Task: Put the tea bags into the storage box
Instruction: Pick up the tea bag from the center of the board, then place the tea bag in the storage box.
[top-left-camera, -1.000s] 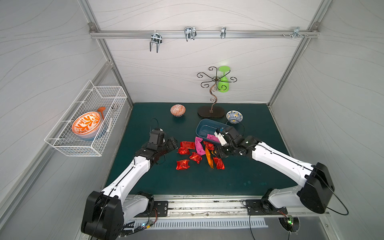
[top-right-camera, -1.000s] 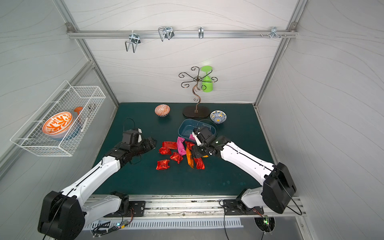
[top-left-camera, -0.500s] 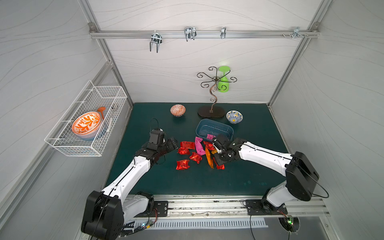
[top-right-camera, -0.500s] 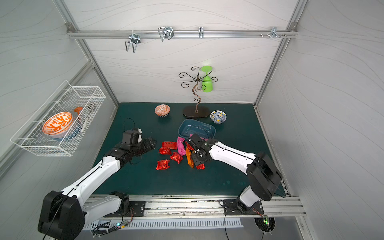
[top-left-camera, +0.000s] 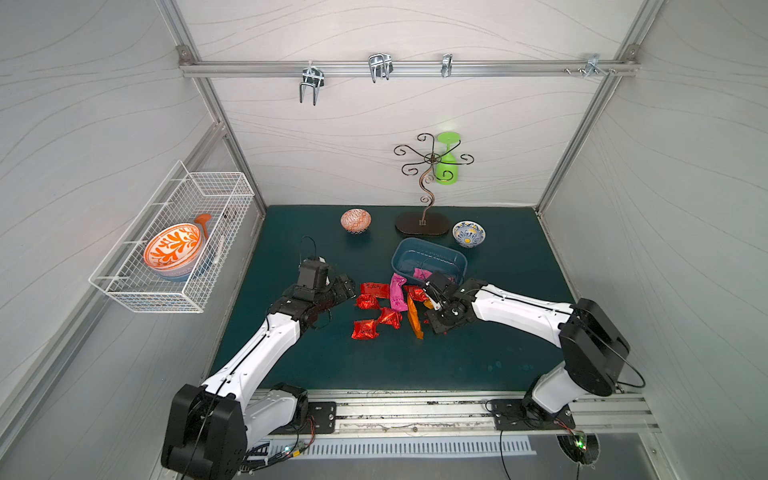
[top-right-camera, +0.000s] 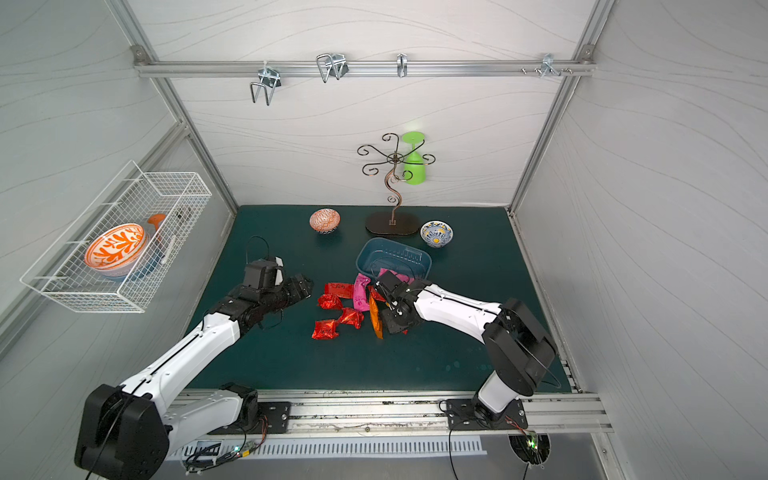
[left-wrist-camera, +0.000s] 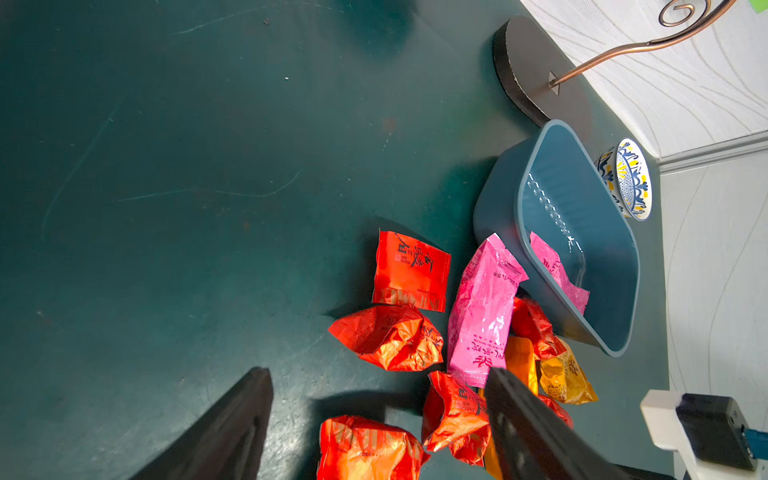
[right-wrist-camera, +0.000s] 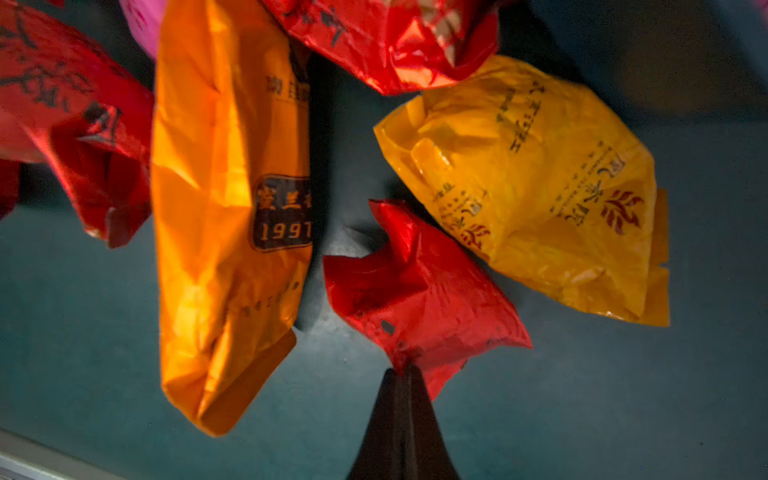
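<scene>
**Right gripper** (right-wrist-camera: 401, 374): jaws pressed together on the near corner of a small red tea bag (right-wrist-camera: 419, 299), which lies crumpled on the green mat (right-wrist-camera: 582, 395).

**Beside the fingers:** on one flank lies a long orange tea bag (right-wrist-camera: 224, 208), its long axis roughly parallel to the fingers. On the other flank is a yellow tea bag (right-wrist-camera: 540, 187), skewed and lying against the pinched packet's far edge. A crumpled red tea bag (right-wrist-camera: 386, 37) closes the gap beyond the tips.

**Storage box** (top-left-camera: 399, 253): near the right gripper, across the pile from the left gripper. Its opening faces up and its long axis runs roughly along the right forearm. A pink tea bag (left-wrist-camera: 557, 270) lies inside against the near wall. A second pink tea bag (left-wrist-camera: 482, 316) leans on that wall from outside, long axis running front to back.

**Left gripper** (left-wrist-camera: 376, 374): jaws spread wide above the mat, with red packets (left-wrist-camera: 390, 336) just ahead of the fingers.

**Beyond the box:** the scroll stand (top-left-camera: 422, 222) and the blue-and-yellow bowl (top-left-camera: 468, 233).
</scene>
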